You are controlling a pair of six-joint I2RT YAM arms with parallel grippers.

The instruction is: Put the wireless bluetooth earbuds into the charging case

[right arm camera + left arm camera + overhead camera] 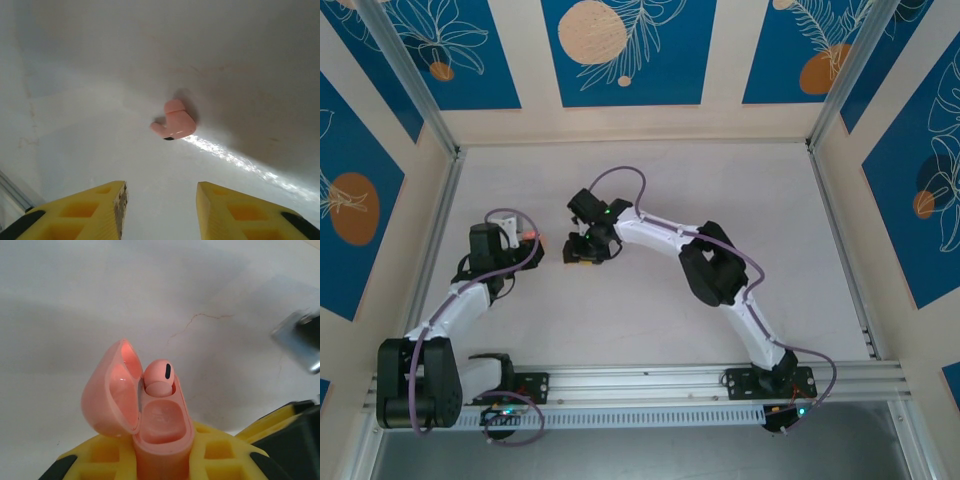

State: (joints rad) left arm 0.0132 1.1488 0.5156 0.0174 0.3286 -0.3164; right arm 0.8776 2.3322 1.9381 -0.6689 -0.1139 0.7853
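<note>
Pink earbud [173, 125] lies loose on the surface [75, 75], centre frame, ahead of my right tool [160, 195], jaws parted; an off-centre pinch could flick it away from the case [160, 430] my left tool [162, 465] clamps.

Robot lab booth, white table [640, 180], aluminium rail [640, 378], blue leaf-print wall panels [630, 50]

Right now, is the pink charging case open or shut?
Open. The case has its lid swung back to the left, baring two slots: an earbud in the far one, the near one empty.
</note>
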